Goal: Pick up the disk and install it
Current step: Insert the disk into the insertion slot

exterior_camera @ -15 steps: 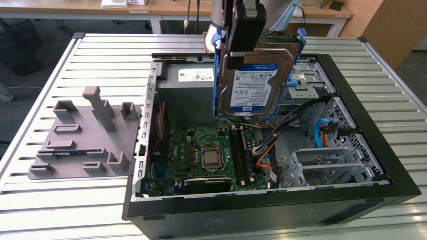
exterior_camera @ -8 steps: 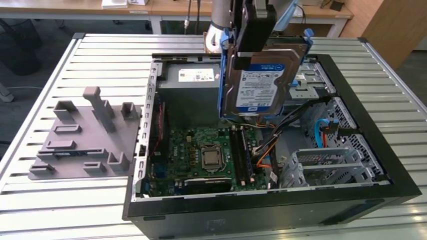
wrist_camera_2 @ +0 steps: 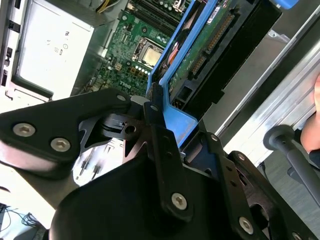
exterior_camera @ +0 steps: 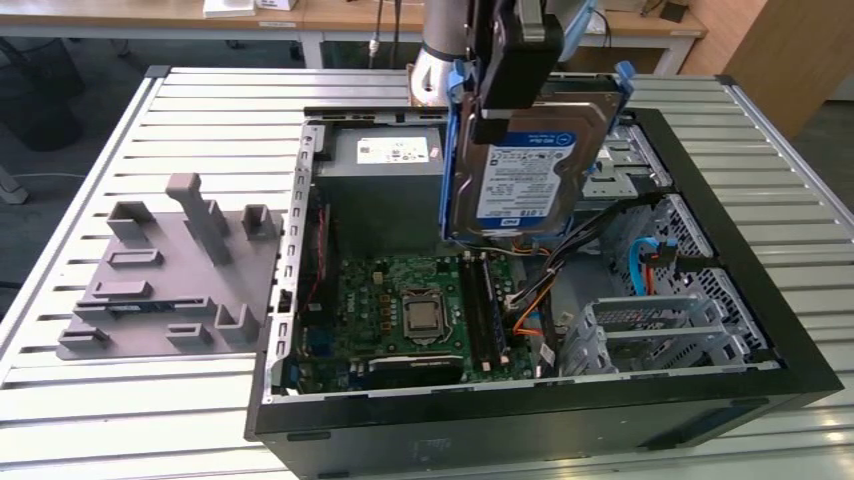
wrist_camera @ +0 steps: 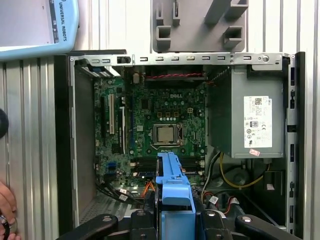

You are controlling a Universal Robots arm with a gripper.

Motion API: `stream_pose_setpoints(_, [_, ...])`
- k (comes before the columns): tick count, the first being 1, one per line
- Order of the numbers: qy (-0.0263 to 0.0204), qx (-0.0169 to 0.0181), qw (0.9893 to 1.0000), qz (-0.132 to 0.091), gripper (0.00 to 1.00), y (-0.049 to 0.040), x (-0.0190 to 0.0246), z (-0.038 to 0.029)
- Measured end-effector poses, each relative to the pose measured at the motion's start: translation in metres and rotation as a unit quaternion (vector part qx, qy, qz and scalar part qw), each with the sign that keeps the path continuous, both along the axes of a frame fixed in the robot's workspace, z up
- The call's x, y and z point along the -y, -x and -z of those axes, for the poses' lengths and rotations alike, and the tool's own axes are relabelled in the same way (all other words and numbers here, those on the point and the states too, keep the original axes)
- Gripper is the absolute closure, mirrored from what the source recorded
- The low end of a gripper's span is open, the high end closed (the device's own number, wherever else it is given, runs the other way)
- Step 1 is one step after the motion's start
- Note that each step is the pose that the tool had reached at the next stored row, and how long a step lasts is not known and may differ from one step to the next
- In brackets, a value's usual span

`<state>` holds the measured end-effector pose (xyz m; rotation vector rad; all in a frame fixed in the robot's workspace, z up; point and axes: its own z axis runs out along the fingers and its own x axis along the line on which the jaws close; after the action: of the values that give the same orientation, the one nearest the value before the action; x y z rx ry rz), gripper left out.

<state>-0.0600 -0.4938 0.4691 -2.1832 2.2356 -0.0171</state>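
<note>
Above the open case (exterior_camera: pixel 534 418), the gripper (exterior_camera: pixel 514 95) holds the disk (exterior_camera: pixel 534 170) upright. In the exterior view the label faces the camera, and the disk's lower edge hangs over the case's interior, clear of the motherboard (exterior_camera: pixel 407 310). The jaws are closed on the disk's upper end, pinching its blue rails. In the second wrist view a finger (wrist_camera_2: pixel 162 145) lies flat against the blue plastic.

The step in hand looks to be carrying the disk to the bay (exterior_camera: pixel 627 160), at the case's near corner on the exterior view's right. The disk is gripped at one end only, so its hanging weight could swing or slip; slow, smooth travel suits it. It should pass high enough to clear the cables (exterior_camera: pixel 541 290) bunched inside the case. The rails want to be square to the bay's guides before any push, since a tilted entry would likely jam. A hand (wrist_camera: pixel 6 205) rests just outside the case and deserves room.
</note>
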Motion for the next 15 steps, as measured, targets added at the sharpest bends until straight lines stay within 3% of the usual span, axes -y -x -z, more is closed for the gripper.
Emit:
stream_pose_setpoints(10, [0.0005, 0.0, 1.0, 0.0, 0.64, -0.0001, 0.0153, 0.0])
stream_pose_setpoints(15, [0.0006, 0.0, 1.0, 0.0, 0.64, -0.0046, 0.0193, 0.0])
